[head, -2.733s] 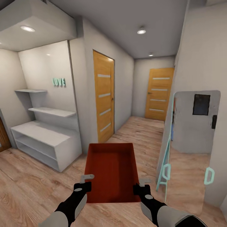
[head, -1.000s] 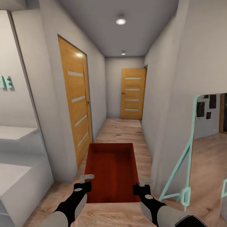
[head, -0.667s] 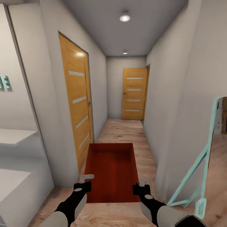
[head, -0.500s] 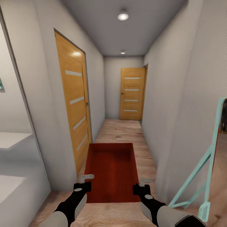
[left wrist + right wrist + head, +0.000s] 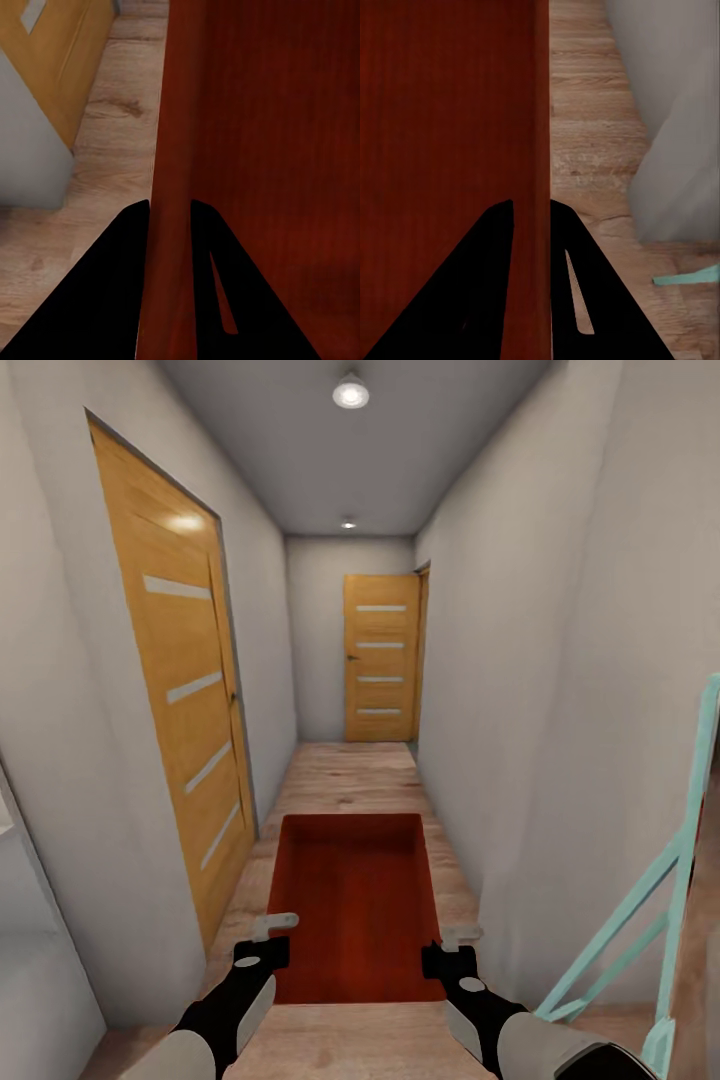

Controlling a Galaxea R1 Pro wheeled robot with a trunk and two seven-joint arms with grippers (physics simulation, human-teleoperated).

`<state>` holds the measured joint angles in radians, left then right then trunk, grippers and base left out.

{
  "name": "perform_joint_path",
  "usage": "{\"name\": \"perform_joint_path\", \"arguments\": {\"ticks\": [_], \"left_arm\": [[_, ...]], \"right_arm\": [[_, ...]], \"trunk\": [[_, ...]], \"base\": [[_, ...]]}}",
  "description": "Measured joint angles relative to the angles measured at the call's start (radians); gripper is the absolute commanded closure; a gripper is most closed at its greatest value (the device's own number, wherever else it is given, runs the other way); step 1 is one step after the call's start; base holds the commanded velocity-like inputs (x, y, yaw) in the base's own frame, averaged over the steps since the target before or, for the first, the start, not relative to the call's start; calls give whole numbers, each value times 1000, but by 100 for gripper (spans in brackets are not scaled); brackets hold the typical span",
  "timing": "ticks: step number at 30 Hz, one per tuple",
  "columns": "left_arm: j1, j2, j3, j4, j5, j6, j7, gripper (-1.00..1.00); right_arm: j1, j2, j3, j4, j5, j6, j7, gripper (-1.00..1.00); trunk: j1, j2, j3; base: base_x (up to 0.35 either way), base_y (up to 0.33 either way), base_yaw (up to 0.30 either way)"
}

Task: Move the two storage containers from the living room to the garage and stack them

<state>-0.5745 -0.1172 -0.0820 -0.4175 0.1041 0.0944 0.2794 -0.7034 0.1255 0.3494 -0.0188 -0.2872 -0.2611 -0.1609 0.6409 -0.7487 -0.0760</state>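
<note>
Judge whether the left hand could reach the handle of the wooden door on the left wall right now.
Probably not. The left hand is shut on the storage container wall, sharing the load with the right hand, and the door handle sits higher and farther ahead.

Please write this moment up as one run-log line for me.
phase: transit, wood-floored hallway | carried: open orange-red rectangular storage container | left end effector: clamps one side wall | right end effector: clamps opposite wall | ahead: open wooden door
</note>
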Motion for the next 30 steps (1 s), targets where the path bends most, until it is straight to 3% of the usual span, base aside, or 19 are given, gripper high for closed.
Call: {"name": "perform_joint_path", "arguments": {"ticks": [24, 30], "left_arm": [[0, 1, -1, -1, 1, 0, 0, 100], [0, 0, 0, -1, 1, 0, 0, 100]], "right_arm": [[0, 0, -1, 0, 1, 0, 0, 100], [0, 0, -2, 0, 2, 0, 1, 100]], "trunk": [[0, 0, 0], [0, 0, 0]], "base": [[322, 5, -6], [322, 0, 175]]}}
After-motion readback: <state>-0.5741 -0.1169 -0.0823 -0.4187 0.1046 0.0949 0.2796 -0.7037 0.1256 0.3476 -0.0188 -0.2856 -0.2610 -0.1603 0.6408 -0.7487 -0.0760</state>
